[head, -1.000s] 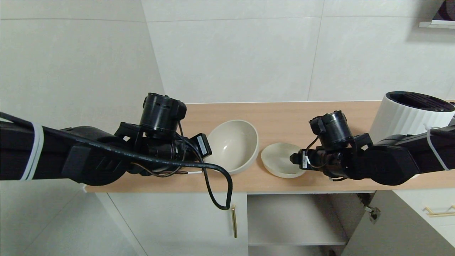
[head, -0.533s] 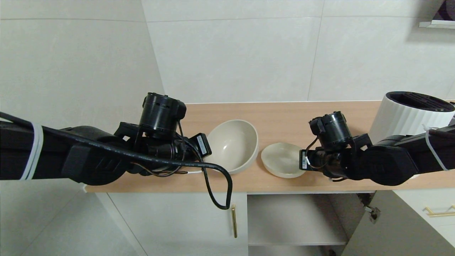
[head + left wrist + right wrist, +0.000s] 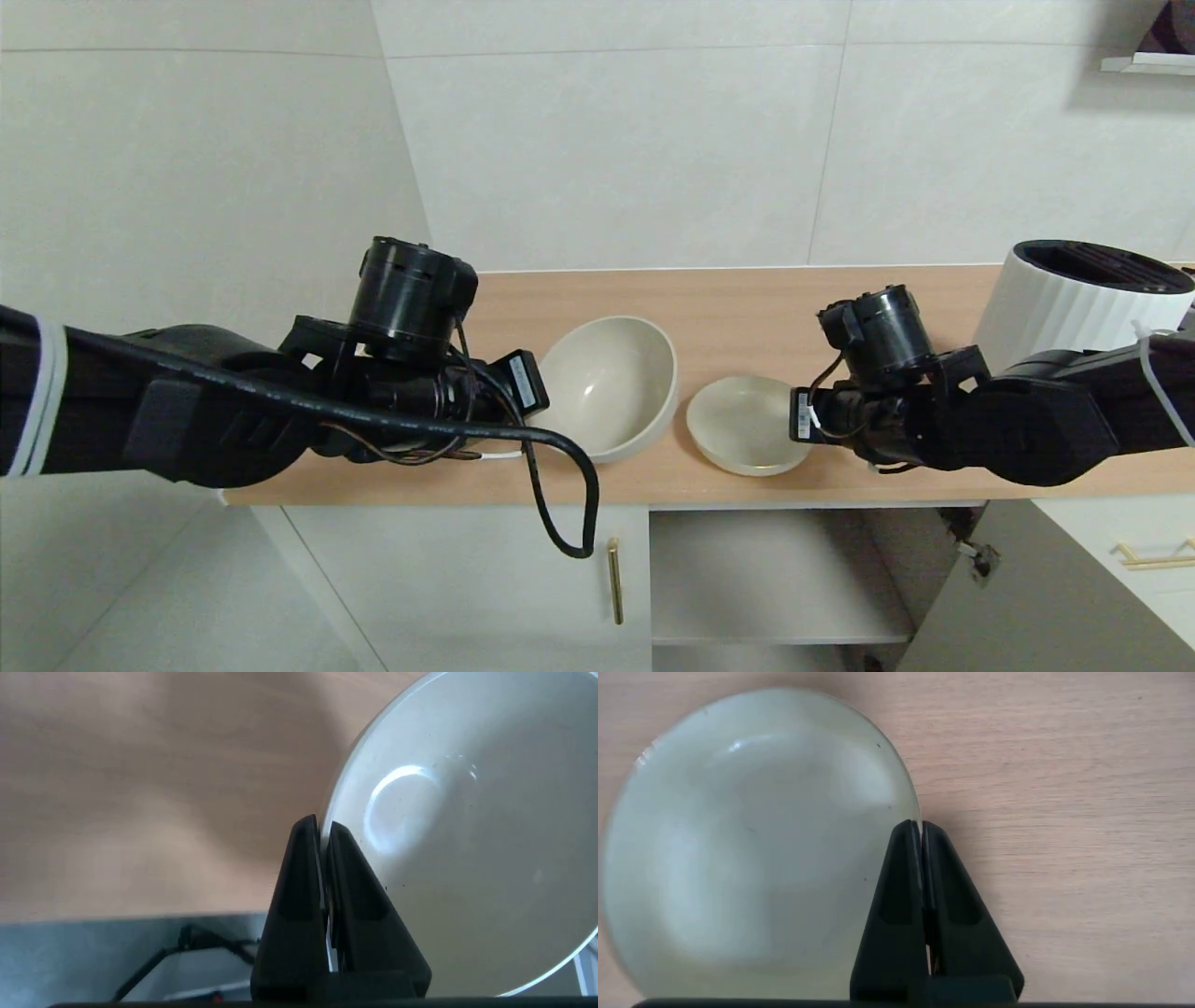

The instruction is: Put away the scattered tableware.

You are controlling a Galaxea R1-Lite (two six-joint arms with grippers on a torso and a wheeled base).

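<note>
Rims pinched: bowl (image 3: 467, 831) by left gripper (image 3: 323, 826), plate (image 3: 757, 840) by right gripper (image 3: 922, 831)

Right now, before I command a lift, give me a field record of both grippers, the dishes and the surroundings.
left gripper: shut on rim of bowl
right gripper: shut on rim of dish
bowl pose: tilted on wooden counter
dish position: beside bowl, not touching it
robot's right: white ribbed container
below counter: open cabinet shelf

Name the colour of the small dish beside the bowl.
The small dish is pale milky green, best seen in the right wrist view.
</note>
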